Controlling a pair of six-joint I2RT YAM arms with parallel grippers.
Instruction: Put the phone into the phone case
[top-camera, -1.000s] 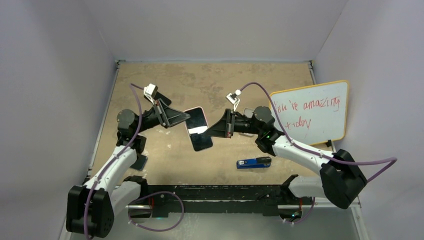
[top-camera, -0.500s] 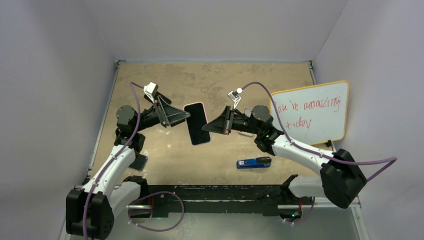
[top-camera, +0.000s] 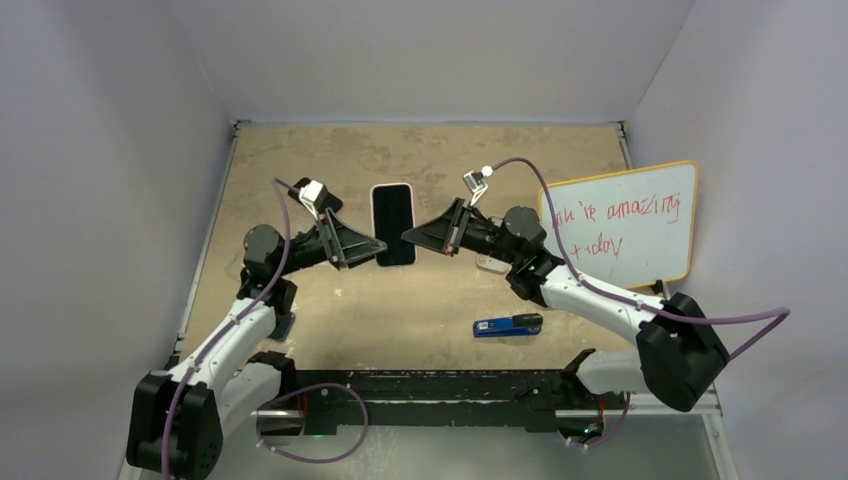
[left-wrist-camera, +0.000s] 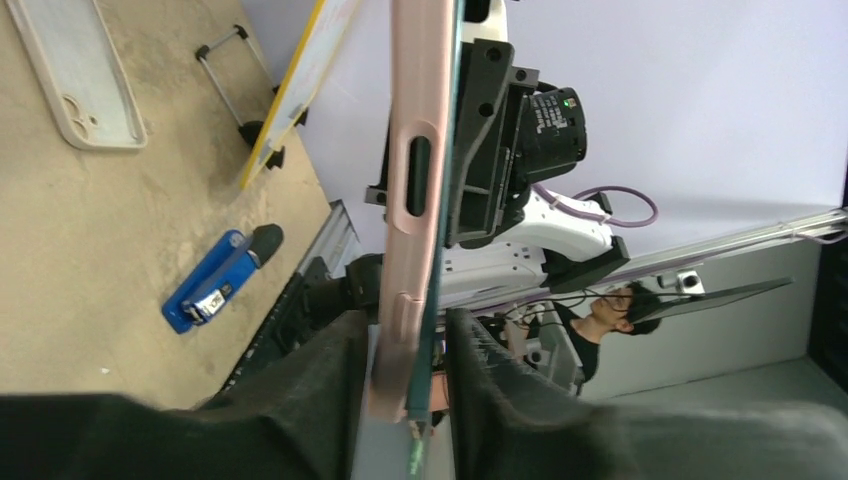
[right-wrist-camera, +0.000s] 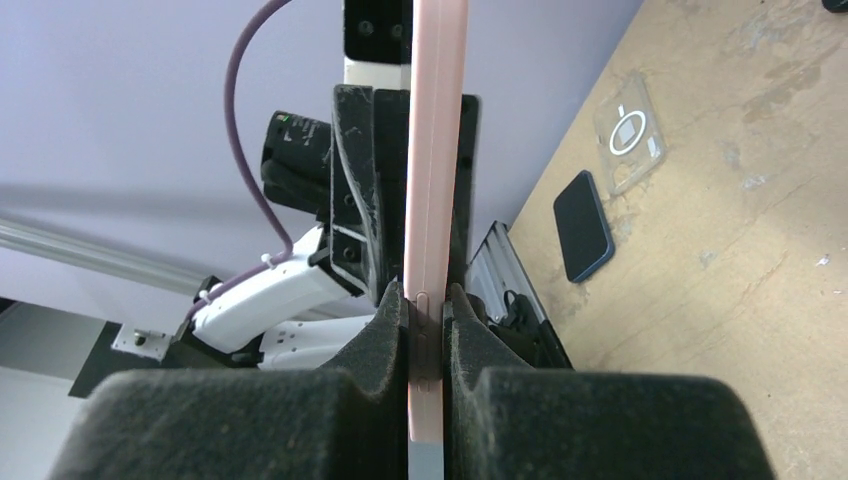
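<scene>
A pink phone case (top-camera: 393, 224) with the black phone in it is held in the air between both arms, screen up in the top view. My left gripper (top-camera: 376, 247) is closing on its near left edge. My right gripper (top-camera: 410, 237) is shut on its right edge. In the left wrist view the pink case (left-wrist-camera: 415, 150) stands edge-on between my left gripper's (left-wrist-camera: 405, 335) pads, with the phone's dark edge (left-wrist-camera: 448, 120) against its open side. In the right wrist view my right gripper (right-wrist-camera: 427, 300) clamps the case's pink edge (right-wrist-camera: 436, 150) at the side buttons.
A blue stapler-like tool (top-camera: 508, 325) lies near the front. A whiteboard (top-camera: 620, 225) leans at the right. A pale spare case (left-wrist-camera: 75, 75) and a clear case (right-wrist-camera: 628, 133) lie on the table. A dark blue phone (right-wrist-camera: 583, 225) lies by the left arm's base.
The cased phone has moved away from the arms' bases and turned from slanted to straight lengthwise. The right gripper moved with it, the left slightly toward the bases, and both are now at its nearer end.
</scene>
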